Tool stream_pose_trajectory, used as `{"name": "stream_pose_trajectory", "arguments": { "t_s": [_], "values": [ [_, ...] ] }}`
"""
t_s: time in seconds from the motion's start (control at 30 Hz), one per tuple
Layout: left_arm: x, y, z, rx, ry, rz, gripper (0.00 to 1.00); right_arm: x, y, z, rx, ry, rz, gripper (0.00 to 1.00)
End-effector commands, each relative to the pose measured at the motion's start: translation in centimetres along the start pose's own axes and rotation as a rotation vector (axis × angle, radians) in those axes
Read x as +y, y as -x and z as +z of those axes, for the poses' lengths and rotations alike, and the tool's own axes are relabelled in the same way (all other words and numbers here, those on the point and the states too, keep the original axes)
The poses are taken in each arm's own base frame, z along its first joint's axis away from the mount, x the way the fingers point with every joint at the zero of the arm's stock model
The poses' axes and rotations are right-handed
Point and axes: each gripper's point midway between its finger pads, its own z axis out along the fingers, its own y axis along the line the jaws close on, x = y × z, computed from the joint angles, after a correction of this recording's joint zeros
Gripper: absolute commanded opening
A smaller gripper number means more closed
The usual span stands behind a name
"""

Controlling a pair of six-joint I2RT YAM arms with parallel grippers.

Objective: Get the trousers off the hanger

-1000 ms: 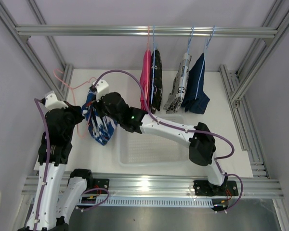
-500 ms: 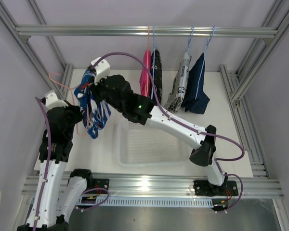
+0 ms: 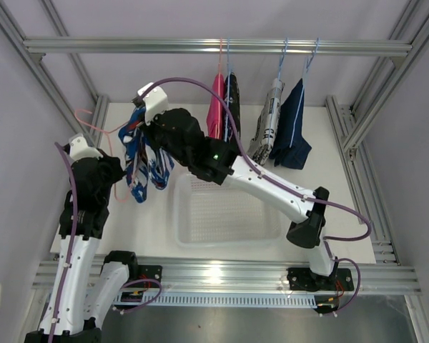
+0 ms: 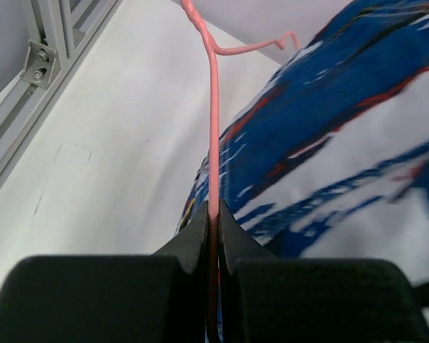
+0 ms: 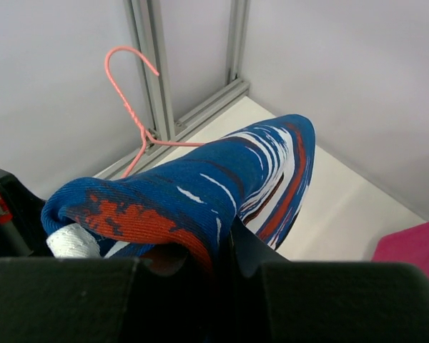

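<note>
The left claw point(image 4: 213, 214) is pinched shut on the pink hanger point(image 4: 212, 128). Beyond it, the right claw point(image 5: 224, 250), clamped on the blue patterned trousers point(image 5: 229, 171), has hauled them higher this past second. They look to be sliding along the wire, probably nearly free. Four other pairs point(image 3: 292, 132) hang from the far rail point(image 3: 200, 46).

Left arm point(image 3: 79, 214): rises from the near-left base, elbow folded, wrist turned toward the right. Left gripper point(image 4: 213, 214): jaws pinched tight on the pink hanger wire point(image 4: 212, 128).

Right arm point(image 3: 264, 189): stretched from the near-right base diagonally to the far left. Right gripper point(image 5: 222, 246): jaws nearly together, clamping a fold of the blue patterned trousers point(image 5: 200, 186).

The grippers sit near each other, the right one farther back.
</note>
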Motion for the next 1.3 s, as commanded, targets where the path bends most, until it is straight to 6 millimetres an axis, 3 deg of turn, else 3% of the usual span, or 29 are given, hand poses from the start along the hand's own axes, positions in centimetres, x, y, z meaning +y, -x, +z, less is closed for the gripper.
{"name": "stream_pose_trajectory", "arguments": {
  "t_s": [0.0,0.2,0.4,0.63,1.0,1.13,1.2,1.27],
  "values": [
    [-0.1,0.7,0.5,-0.037,-0.007,-0.006,0.01,-4.1,14.6,-7.6,-0.342,-0.049,0.096,0.0],
    [-0.9,0.4,0.7,-0.027,-0.053,-0.003,0.0,-5.6,16.9,-9.7,-0.393,-0.072,0.108,0.0],
    [-2.8,-0.7,0.9,0.013,-0.139,0.04,0.01,-6.1,17.5,-10.0,-0.415,-0.084,0.116,0.0],
    [-3.0,-1.6,1.3,0.049,-0.125,0.098,0.0,-6.7,18.7,-11.2,-0.435,-0.089,0.116,0.0],
    [-2.6,-2.8,2.2,0.102,-0.087,0.12,0.0,-9.8,21.6,-16.7,-0.477,-0.145,0.093,0.0],
    [-2.4,-3.0,2.5,0.111,-0.07,0.127,0.0,-10.7,21.2,-17.9,-0.467,-0.163,0.085,0.0],
    [-2.2,-2.9,2.5,0.108,-0.057,0.13,0.0,-10.5,19.3,-17.3,-0.427,-0.163,0.072,0.0],
    [-1.9,-2.7,2.5,0.098,-0.042,0.132,0.0,-10.9,18.8,-18.7,-0.427,-0.159,0.09,0.0]
  ]
}}
